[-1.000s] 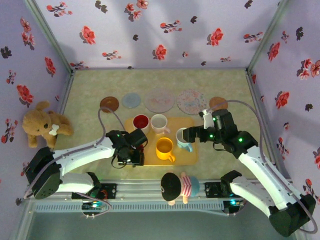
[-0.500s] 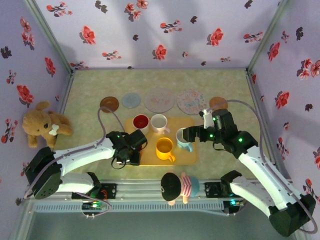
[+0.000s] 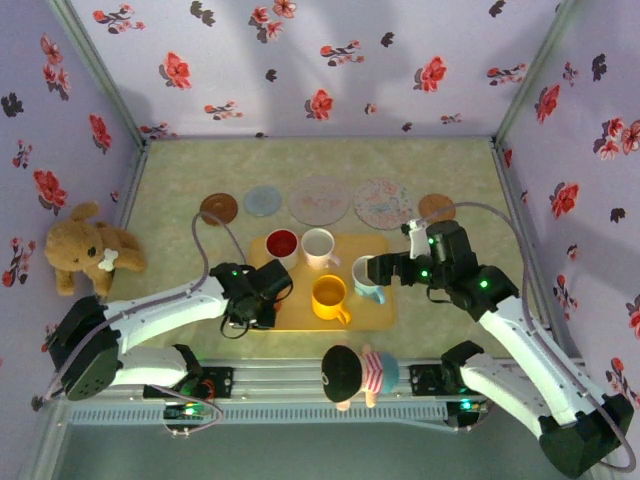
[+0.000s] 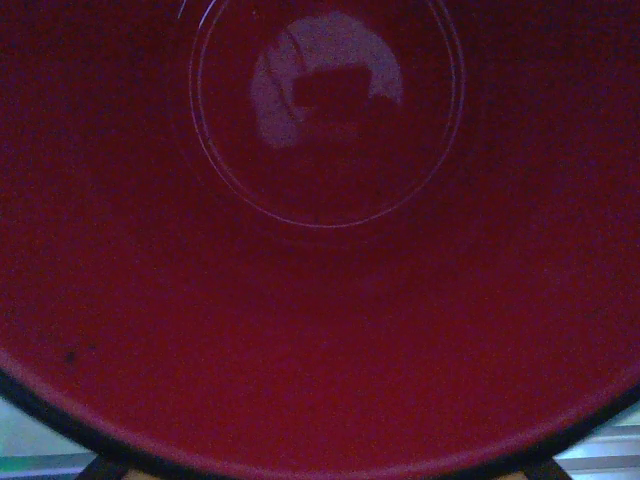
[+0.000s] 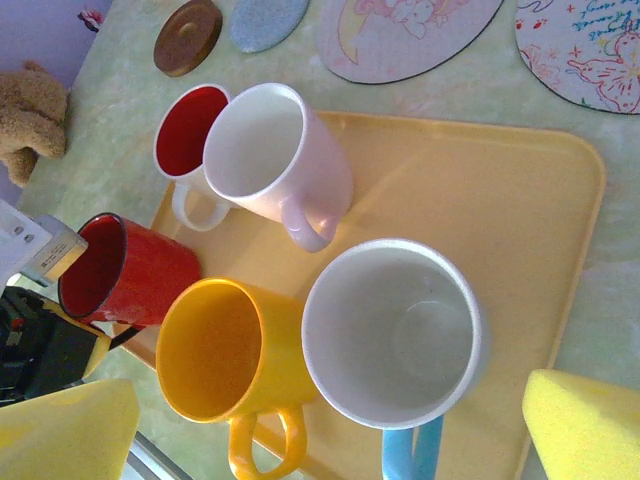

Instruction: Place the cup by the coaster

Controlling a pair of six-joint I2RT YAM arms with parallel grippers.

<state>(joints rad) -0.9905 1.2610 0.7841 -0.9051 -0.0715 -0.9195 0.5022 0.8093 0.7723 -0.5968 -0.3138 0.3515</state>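
The red cup [image 5: 125, 270] stands upright at the near-left corner of the yellow tray [image 5: 520, 200], its mouth up. I judge it enamelled metal with a dark rim: light, stiff and glossy, so slippery. The rim wall is the place to pinch it. My left fingers flank that rim, but I cannot tell whether they bite. My right gripper [image 5: 325, 425] hangs spread wide and empty over the blue-handled white mug [image 5: 395, 330]. The round brown coaster [image 3: 218, 207] sits well beyond the tray.

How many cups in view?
5. On the yellow plastic tray: red-lined white mug, plain white mug, yellow mug, white mug with blue handle. Fifth, a red cup, at the tray's left edge. None seems hidden.
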